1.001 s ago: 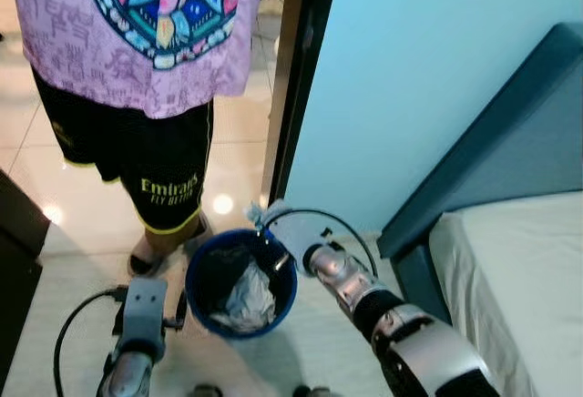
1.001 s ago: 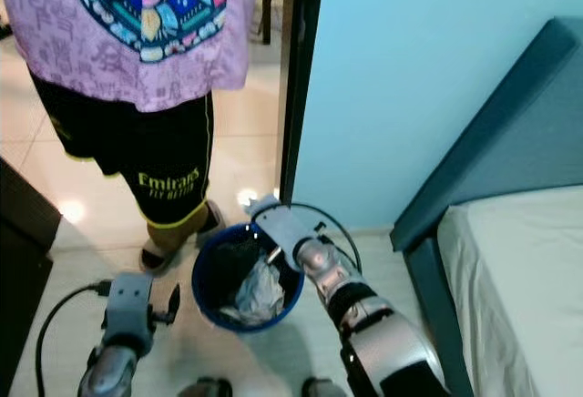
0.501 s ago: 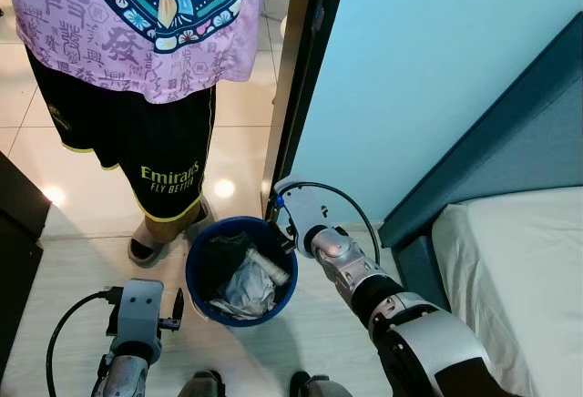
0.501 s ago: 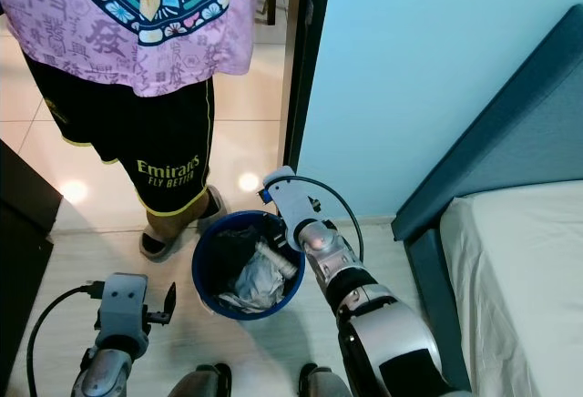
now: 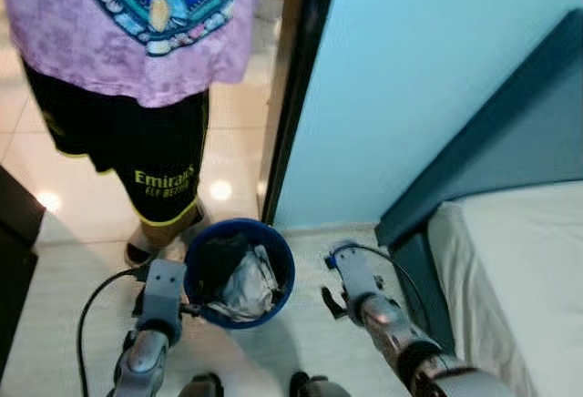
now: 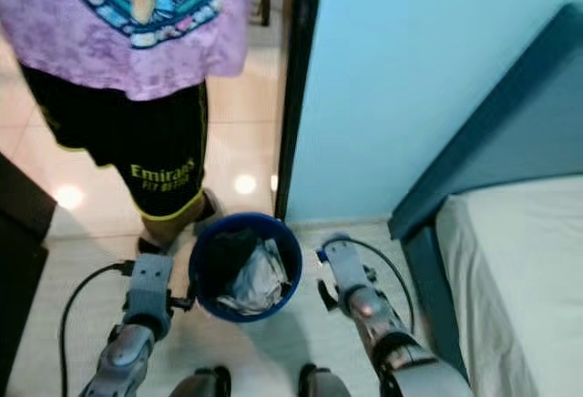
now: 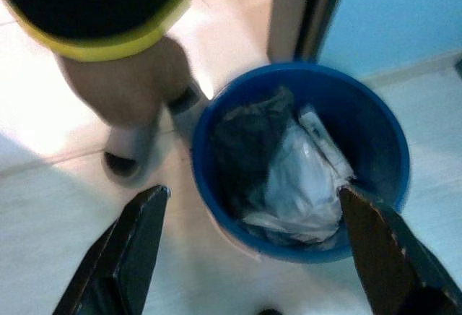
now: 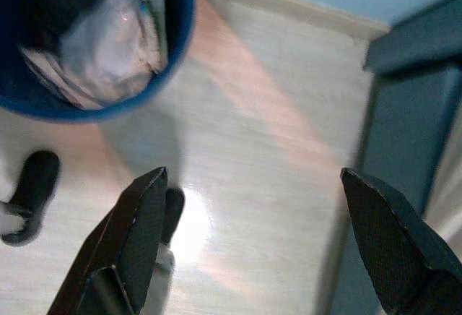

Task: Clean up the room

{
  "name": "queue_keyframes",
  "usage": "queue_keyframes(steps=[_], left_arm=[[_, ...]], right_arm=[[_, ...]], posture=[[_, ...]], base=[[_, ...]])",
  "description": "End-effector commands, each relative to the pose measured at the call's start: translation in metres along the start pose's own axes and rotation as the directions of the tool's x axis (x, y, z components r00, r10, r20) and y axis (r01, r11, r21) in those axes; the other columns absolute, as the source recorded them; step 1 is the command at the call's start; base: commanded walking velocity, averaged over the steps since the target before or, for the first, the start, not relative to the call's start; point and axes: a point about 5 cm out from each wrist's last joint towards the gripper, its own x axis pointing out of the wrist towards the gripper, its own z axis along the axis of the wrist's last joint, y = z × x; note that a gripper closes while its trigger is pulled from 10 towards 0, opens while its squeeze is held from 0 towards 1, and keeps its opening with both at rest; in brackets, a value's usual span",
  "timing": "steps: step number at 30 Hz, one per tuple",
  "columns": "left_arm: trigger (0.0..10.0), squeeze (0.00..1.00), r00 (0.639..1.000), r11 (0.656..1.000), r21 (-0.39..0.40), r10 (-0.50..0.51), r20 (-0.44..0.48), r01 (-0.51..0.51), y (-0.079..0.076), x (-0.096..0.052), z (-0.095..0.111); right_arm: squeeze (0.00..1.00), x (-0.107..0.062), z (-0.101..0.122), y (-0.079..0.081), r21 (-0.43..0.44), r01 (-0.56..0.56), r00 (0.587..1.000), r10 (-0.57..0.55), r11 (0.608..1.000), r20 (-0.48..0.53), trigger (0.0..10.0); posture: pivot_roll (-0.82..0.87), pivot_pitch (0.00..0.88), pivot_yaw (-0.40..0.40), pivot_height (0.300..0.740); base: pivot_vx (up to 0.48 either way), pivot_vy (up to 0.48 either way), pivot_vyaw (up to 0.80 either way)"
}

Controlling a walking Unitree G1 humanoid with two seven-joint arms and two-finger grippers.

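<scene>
On the pale floor (image 5: pixel 328 338) just past a dark door frame (image 5: pixel 293 96), a round blue bin (image 5: pixel 284 280) stands between the robot's two arms. It holds crumpled white wrappers (image 5: pixel 244 288) on the side nearer the bed and something dark, perhaps a black bag (image 7: pixel 242 149), on the other; the blur makes it hard to say more. The left gripper (image 7: pixel 253 250) hangs low beside the bin's rim, its two black fingers (image 7: pixel 137 246) spread wide apart with nothing between them, the bin framed in the gap in the left wrist view. The right gripper (image 8: pixel 253 250) sits over bare floor on the bin's other side, near the bed, its fingers (image 8: pixel 137 235) likewise parted and empty. A black cable (image 5: pixel 96 301) loops from the left wrist and another (image 6: pixel 387 265) from the right. Behind the bin a person (image 5: pixel 146 69) stands in the doorway, wearing a pink patterned shirt, black shorts with yellow trim and sandals, one foot close to the bin's far side. A light blue wall (image 5: pixel 410 78) rises beyond the door frame. To the robot's right is a bed with a dark teal frame (image 5: pixel 492 142) and a white mattress (image 5: pixel 519 279). The robot's own feet (image 6: pixel 314 383) show at the lower edge of the head views
</scene>
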Motion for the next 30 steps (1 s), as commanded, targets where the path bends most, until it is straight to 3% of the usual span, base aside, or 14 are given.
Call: queue_keyframes(steps=[1, 2, 3, 5, 6, 7, 9, 10, 12, 20, 30], left_arm=[[10.0, 0.0, 0.991, 1.0, -0.015, -0.027, -0.129, 0.025, -0.007, -0.008, -0.024], [10.0, 0.0, 0.991, 1.0, -0.015, -0.027, -0.129, 0.025, -0.007, -0.008, -0.024], [10.0, 0.0, 0.978, 0.999, -0.022, -0.029, -0.204, 0.025, -0.008, -0.01, -0.035], [10.0, 0.0, 0.978, 0.999, -0.022, -0.029, -0.204, 0.025, -0.008, -0.01, -0.035], [10.0, 0.0, 0.956, 0.999, -0.046, -0.022, -0.293, 0.009, -0.008, -0.015, -0.048], [10.0, 0.0, 0.956, 0.999, -0.046, -0.022, -0.293, 0.009, -0.008, -0.015, -0.048], [10.0, 0.0, 0.853, 0.996, -0.079, -0.008, -0.521, -0.039, -0.009, -0.04, -0.086], [10.0, 0.0, 0.853, 0.996, -0.079, -0.008, -0.521, -0.039, -0.009, -0.04, -0.086], [10.0, 0.0, 0.797, 0.996, -0.08, -0.012, -0.603, -0.045, -0.01, -0.054, -0.101], [10.0, 0.0, 0.782, 0.997, -0.07, -0.055, -0.621, 0.014, -0.016, -0.059, -0.106], [10.0, 0.0, 0.739, 0.998, -0.042, -0.06, -0.671, 0.043, -0.012, -0.074, -0.119]], right_arm=[[0.0, -0.006, -0.031, 0.0, 0.018, 0.01, 0.995, -0.008, 1.0, -0.098, 10.0], [0.0, -0.006, -0.031, 0.0, 0.018, 0.01, 0.995, -0.008, 1.0, -0.098, 10.0], [0.0, -0.011, -0.048, 0.0, 0.042, 0.018, 0.99, -0.012, 0.999, -0.14, 10.0], [0.0, -0.011, -0.048, 0.0, 0.042, 0.018, 0.99, -0.012, 0.999, -0.14, 10.0], [0.0, -0.015, -0.06, 0.0, 0.071, 0.03, 0.985, -0.017, 0.997, -0.172, 10.0], [0.0, -0.015, -0.06, 0.0, 0.071, 0.03, 0.985, -0.017, 0.997, -0.172, 10.0], [0.0, -0.02, -0.075, -0.002, 0.118, 0.068, 0.977, -0.042, 0.991, -0.211, 10.0], [0.0, -0.02, -0.075, -0.002, 0.118, 0.068, 0.977, -0.042, 0.991, -0.211, 10.0], [0.0, -0.021, -0.076, -0.003, 0.128, 0.084, 0.976, -0.056, 0.988, -0.21, 10.0], [0.0, -0.019, -0.071, -0.006, 0.203, 0.112, 0.979, -0.073, 0.973, -0.192, 10.0], [0.0, -0.017, -0.064, -0.009, 0.191, 0.115, 0.98, -0.08, 0.975, -0.182, 10.0]], posture=[[0.0, 0.179, -0.063, 0.74], [0.0, 0.179, -0.063, 0.74], [-0.02, 0.159, -0.058, 0.74], [-0.02, 0.159, -0.058, 0.74], [-0.04, 0.148, -0.053, 0.74], [-0.04, 0.148, -0.053, 0.74], [-0.1, 0.102, -0.026, 0.74], [-0.1, 0.102, -0.026, 0.74], [-0.11, 0.092, -0.018, 0.74], [-0.11, 0.072, -0.021, 0.74], [-0.1, 0.04, -0.026, 0.74]], base=[[0.0, 0.0, 0.0], [0.0, 0.0, 0.0], [0.0, 0.0, 0.0], [0.0, 0.0, 0.0], [0.0, 0.0, 0.0], [0.0, 0.0, 0.0], [-0.12, 0.0, 0.0], [-0.24, 0.0, 0.0], [-0.272, 0.0, 0.0], [-0.334, 0.0, 0.0], [-0.356, 0.0, 0.0]])
